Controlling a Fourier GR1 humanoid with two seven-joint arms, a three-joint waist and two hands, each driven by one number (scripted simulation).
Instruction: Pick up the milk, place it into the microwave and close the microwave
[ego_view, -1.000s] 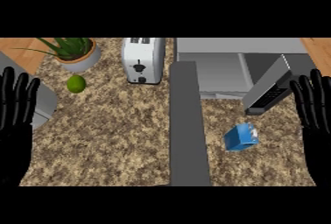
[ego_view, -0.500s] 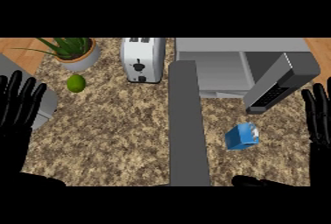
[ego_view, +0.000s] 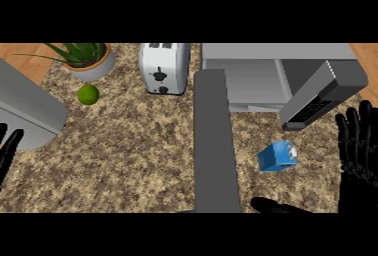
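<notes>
Speckled stone counter (ego_view: 125, 165). Nearest was the right hand (ego_view: 359, 150) at the right edge, fingers straight and spread. The left hand (ego_view: 7, 150) sat at the left edge, fingers straight, holding nothing. A grey strip (ego_view: 215, 150) ran up the middle. The blue milk (ego_view: 277, 156) lay just left of the right fingers, untouched. Beyond stood the microwave (ego_view: 251, 75), its door (ego_view: 321, 95) open to the left of the milk. Farther left were a toaster (ego_view: 164, 67), lime (ego_view: 88, 94) and potted plant (ego_view: 85, 57).

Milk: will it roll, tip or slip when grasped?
Boxy with flat faces, the milk probably won't roll. Small beside the microwave, it is likely light. A push high up might tip it.
</notes>
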